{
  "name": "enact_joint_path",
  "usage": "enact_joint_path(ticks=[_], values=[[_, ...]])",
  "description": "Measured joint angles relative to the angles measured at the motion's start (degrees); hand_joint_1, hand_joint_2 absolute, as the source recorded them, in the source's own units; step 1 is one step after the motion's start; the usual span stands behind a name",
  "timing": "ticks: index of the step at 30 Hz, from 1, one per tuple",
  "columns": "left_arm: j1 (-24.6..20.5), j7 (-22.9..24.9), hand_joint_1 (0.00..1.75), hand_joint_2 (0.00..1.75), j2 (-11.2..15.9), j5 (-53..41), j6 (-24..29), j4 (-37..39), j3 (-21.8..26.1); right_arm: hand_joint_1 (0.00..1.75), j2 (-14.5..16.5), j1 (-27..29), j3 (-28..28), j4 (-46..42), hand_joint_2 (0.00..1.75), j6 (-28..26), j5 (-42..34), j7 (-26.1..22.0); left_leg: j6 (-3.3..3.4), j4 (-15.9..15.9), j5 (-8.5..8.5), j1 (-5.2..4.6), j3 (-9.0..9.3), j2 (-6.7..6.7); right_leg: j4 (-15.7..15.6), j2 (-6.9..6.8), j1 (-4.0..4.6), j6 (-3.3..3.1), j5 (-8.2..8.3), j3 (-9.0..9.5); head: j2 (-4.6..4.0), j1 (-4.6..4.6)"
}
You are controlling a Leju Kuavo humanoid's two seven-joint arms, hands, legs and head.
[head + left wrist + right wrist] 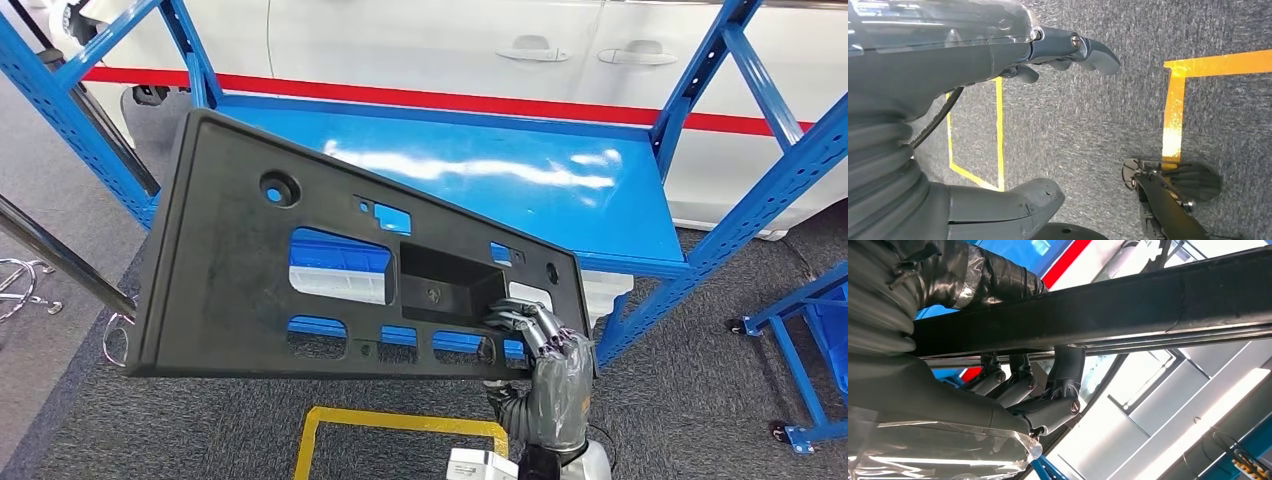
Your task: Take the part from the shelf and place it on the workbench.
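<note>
Right hand (545, 345): fingers hooked through a slot, clamped on the part's lower corner, which gives purchase on a flat panel.
Part (250, 280): black panel, lifted off the shelf (500, 190), tilted in front of it.
Left hand (1013, 60): hangs over the floor (1098, 130), fingers apart, holding nothing; one hand carries.
Workbench: unseen; a turn seems due.

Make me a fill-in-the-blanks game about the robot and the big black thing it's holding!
1. The black part is held by the robot's ____ hand.
2. The shelf behind the part is painted ____.
3. The tape on the floor is ____.
4. The left hand holds ____.

Missing words: right; blue; yellow; nothing
</note>
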Motion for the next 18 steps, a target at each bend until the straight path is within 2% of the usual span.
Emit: enact_joint_path(ticks=[8, 11, 12, 13, 15, 16, 17, 18], values=[[0.0, 0.3, 0.00, 1.75, 0.0, -1.6, 1.5, 0.0, 0.0, 1.75, -0.6, 0.1, 0.3, 0.0, 1.75, 0.8, -0.2, 0.6, 0.04, 0.1, 0.02, -0.08, -0.03, 0.02, -0.1, 0.00, -0.13, 0.11, 0.13, 0.02, 0.00, 0.00], [-0.1, 0.5, 0.00, 1.75, 0.3, -1.8, 1.8, 0.0, 0.0, 1.75, -0.7, 0.2, 0.4, -0.1, 1.75, 0.9, -0.2, 0.7, 0.83, -0.7, 0.94, 0.09, 0.32, 0.28, -0.4, 0.14, -0.26, 0.84, 0.21, 0.09, 0.00, 0.02], [-0.1, 0.6, 0.00, 1.75, 0.3, -1.9, 2.0, 0.0, 0.0, 1.75, -0.7, 0.3, 0.4, -0.1, 1.75, 0.9, -0.2, 0.7, 1.19, -1.3, 1.45, 0.33, 0.48, 0.51, 0.7, 0.25, -0.15, 0.99, -0.78, -0.38, 0.00, 0.02], [-0.1, 0.6, 0.00, 1.75, 0.3, -1.9, 2.1, 0.0, -0.1, 1.75, -0.8, 0.3, 0.4, -0.1, 1.75, 0.9, -0.2, 0.7, 1.43, -1.8, 1.87, 0.56, 0.56, 0.83, 3.0, 0.33, -0.11, 1.07, -2.46, -1.41, 0.00, 0.02], [0.0, 0.7, 0.00, 1.75, 0.3, -2.0, 2.2, 0.0, -0.1, 1.75, -0.9, 0.4, 0.4, -0.2, 1.75, 0.9, -0.2, 0.7, 1.65, -1.9, 2.09, 0.61, 0.30, 1.53, 10.6, 0.44, -0.29, 1.27, -6.53, -4.70, 0.00, 0.02], [0.0, 0.7, 0.00, 1.75, 0.3, -2.0, 2.3, 0.0, -0.1, 1.75, -0.9, 0.5, 0.4, -0.2, 1.75, 0.9, -0.2, 0.8, 1.62, -1.9, 2.07, 0.63, 0.19, 1.89, 14.0, 0.44, -0.44, 1.44, -7.75, -6.13, -0.01, 0.02], [0.0, 0.7, 0.00, 1.75, 0.3, -2.0, 2.3, 0.0, -0.1, 1.75, -1.0, 0.6, 0.4, -0.2, 1.75, 0.9, -0.2, 0.8, 1.51, -1.8, 1.99, 0.68, 0.14, 2.27, 15.6, 0.39, -0.64, 1.61, -7.97, -6.74, 0.00, 0.02], [0.0, 0.7, 0.00, 1.75, 0.3, -2.0, 2.3, 0.0, -0.1, 1.75, -1.1, 0.7, 0.4, -0.2, 1.75, 0.9, -0.2, 0.8, 1.28, -1.6, 1.83, 0.80, 0.13, 2.67, 14.9, 0.25, -0.87, 1.78, -7.09, -6.14, 0.00, 0.02]])
